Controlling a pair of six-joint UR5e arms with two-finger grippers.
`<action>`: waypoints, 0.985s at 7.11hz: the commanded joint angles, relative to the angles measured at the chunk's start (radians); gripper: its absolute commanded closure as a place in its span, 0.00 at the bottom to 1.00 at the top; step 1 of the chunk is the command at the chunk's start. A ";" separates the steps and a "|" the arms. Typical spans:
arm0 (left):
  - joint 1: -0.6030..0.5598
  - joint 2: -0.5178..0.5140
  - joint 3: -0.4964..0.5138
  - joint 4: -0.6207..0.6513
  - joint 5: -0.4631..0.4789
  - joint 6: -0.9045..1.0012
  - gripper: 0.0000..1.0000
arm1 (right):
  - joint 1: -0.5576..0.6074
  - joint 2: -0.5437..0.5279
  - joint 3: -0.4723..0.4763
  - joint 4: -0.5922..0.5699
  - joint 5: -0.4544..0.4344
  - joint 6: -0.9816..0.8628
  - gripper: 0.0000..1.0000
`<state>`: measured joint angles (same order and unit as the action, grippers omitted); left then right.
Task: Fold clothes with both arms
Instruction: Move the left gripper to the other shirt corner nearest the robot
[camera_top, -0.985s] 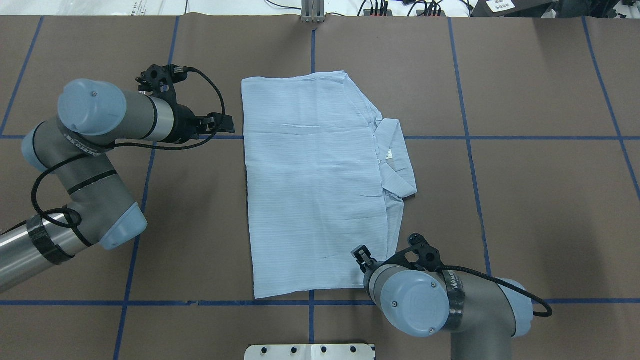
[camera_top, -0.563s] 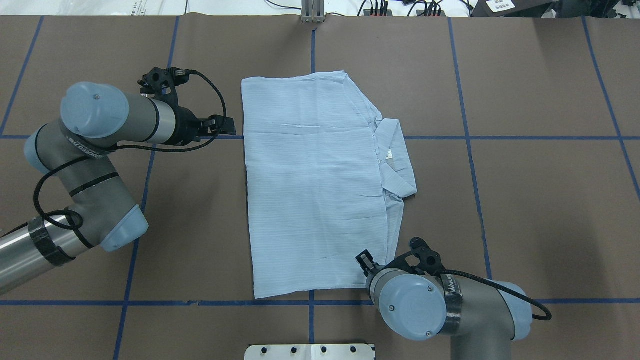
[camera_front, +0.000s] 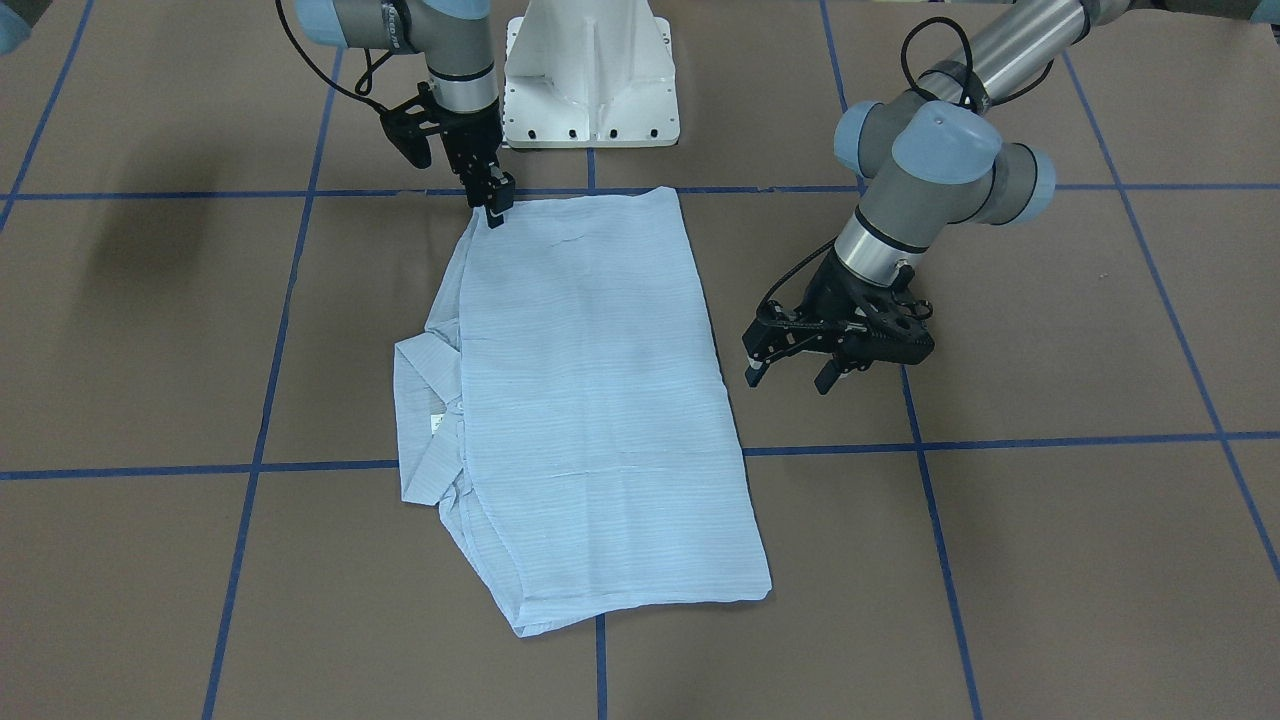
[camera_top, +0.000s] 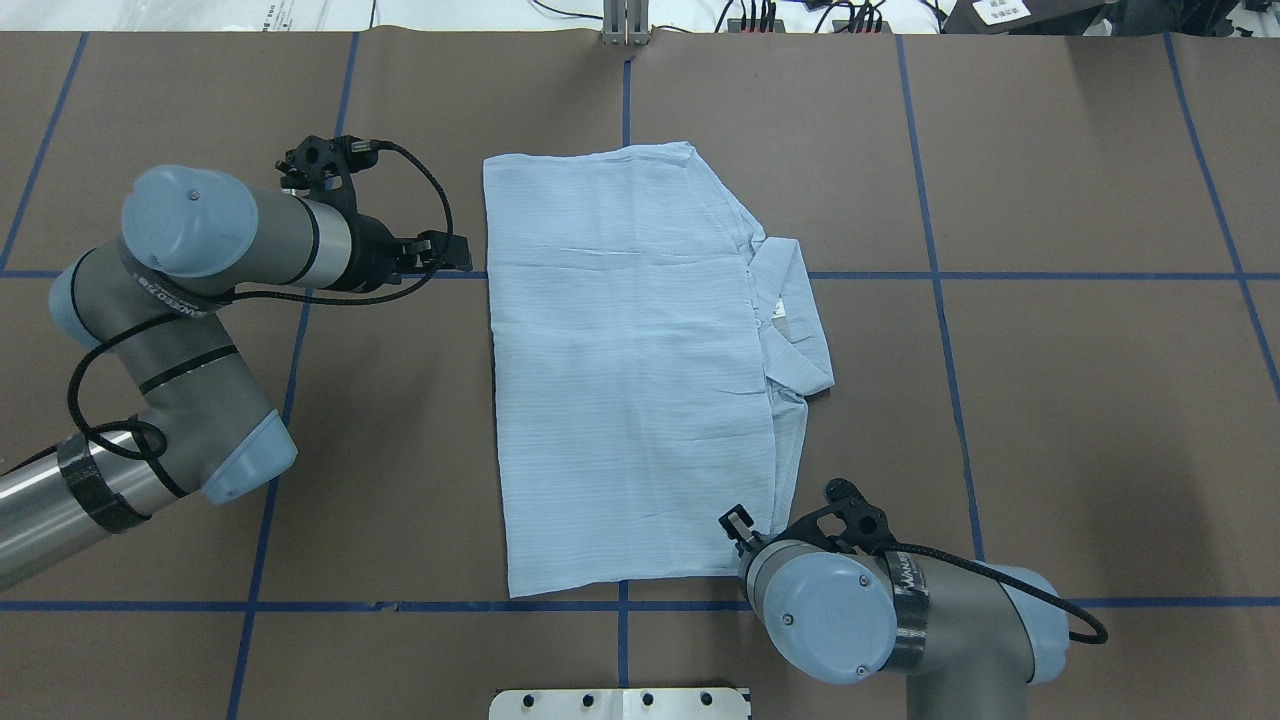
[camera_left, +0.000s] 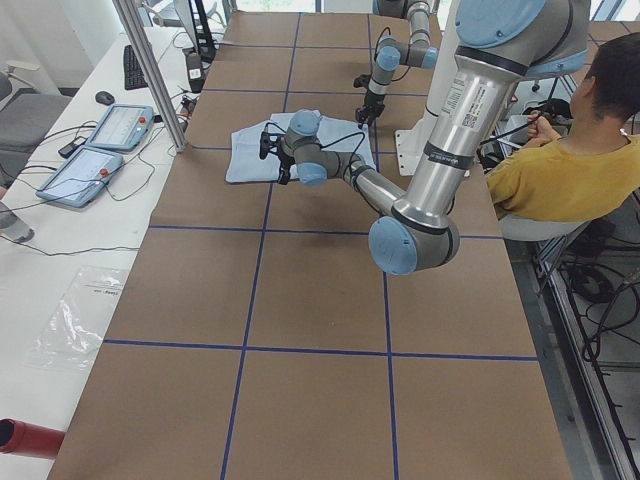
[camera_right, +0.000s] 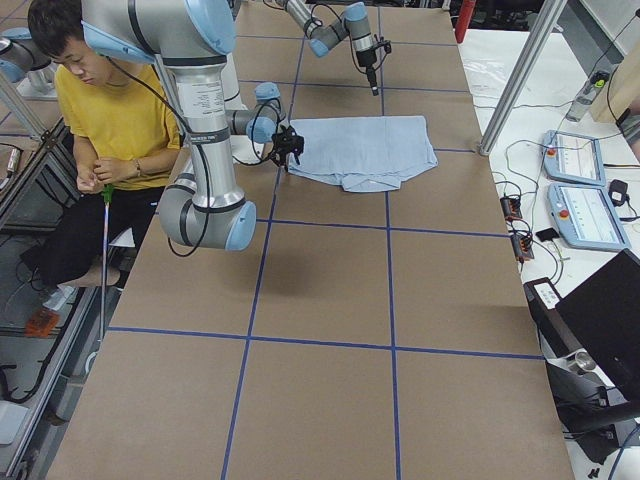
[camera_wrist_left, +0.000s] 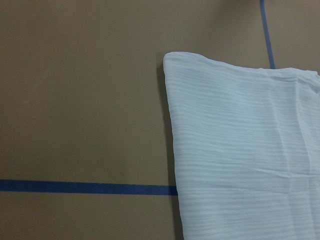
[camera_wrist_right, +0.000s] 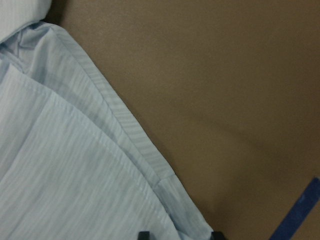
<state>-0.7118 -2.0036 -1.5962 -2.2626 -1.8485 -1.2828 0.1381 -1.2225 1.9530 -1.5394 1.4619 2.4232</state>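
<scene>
The light blue striped shirt lies folded into a flat rectangle mid-table, its collar and white neck label poking out on the robot's right side. My left gripper hovers open just off the shirt's left edge, holding nothing. My right gripper points down at the shirt's near right corner. In the right wrist view its fingertips stand apart, with the hem corner lying flat between them. Both arms reach in from the robot's side.
Brown table cover with a grid of blue tape lines. The white pedestal base stands at the near edge. A metal post is at the far edge. A person in a yellow top sits behind the robot. Control pendants lie on a side bench.
The right arm has drawn slightly back toward the robot's base along the shirt's right edge. The left gripper has held its place. The shirt has not moved.
</scene>
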 joint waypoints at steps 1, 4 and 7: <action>0.000 0.000 -0.002 0.000 0.000 -0.003 0.01 | 0.000 0.000 0.006 0.001 0.002 0.001 1.00; 0.061 -0.007 -0.011 -0.002 0.000 -0.204 0.01 | 0.001 -0.003 0.050 -0.002 0.002 0.001 1.00; 0.289 0.110 -0.227 0.009 0.131 -0.561 0.01 | -0.021 -0.003 0.063 -0.004 0.000 0.007 1.00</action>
<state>-0.5395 -1.9660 -1.7143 -2.2571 -1.8063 -1.7025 0.1280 -1.2252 2.0125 -1.5430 1.4631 2.4275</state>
